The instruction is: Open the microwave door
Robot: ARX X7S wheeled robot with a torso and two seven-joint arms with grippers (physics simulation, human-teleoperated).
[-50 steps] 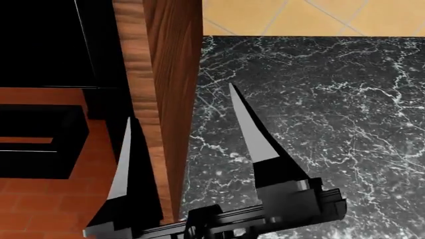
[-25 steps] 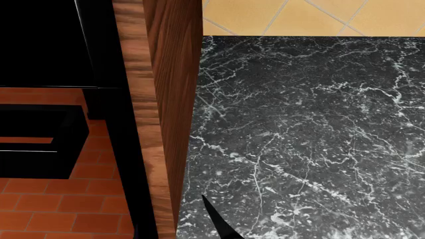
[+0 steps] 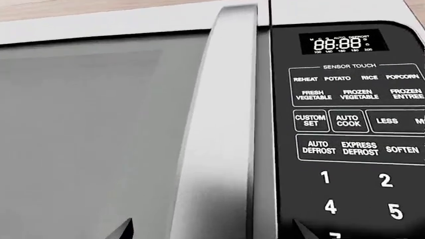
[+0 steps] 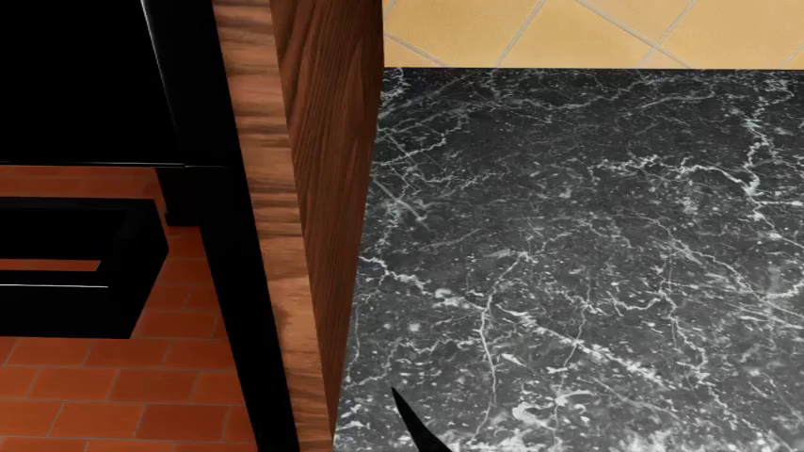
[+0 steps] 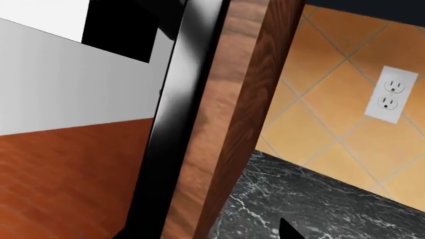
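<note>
Seen close up from the left wrist: microwave door (image 3: 99, 139) filling most of the frame, with handle (image 3: 222, 124) a long silver bar running roughly 12 to 6 o'clock, leaning slightly, just beside keypad (image 3: 352, 129) at 3 o'clock of it. Only two dark fingertips (image 3: 123, 230) of the left gripper (image 3: 212, 231) showing at the frame's lower edge, one over the door glass and one over the keypad, straddling the handle's line with a wide gap between; spread apart, nothing held, no contact with the handle visible. So: handle dead ahead of the left gripper, its long axis crossing the gap between the tips, which looks right for closing across the bar. Probably still a short reach forward needed before any squeeze, then a pull outward around the hinge, presumably on the door's far side from the keypad. From the head: no microwave in sight, just marble counter (image 4: 566, 235), a wood panel (image 4: 320, 188) and one dark tip (image 4: 415, 428) at 6 o'clock. Right gripper (image 5: 289, 230) barely in its own view, near the counter and tiled wall with outlet (image 5: 390, 94); how far open, cannot tell. Left arm plainly the nearer one for the job.
</note>
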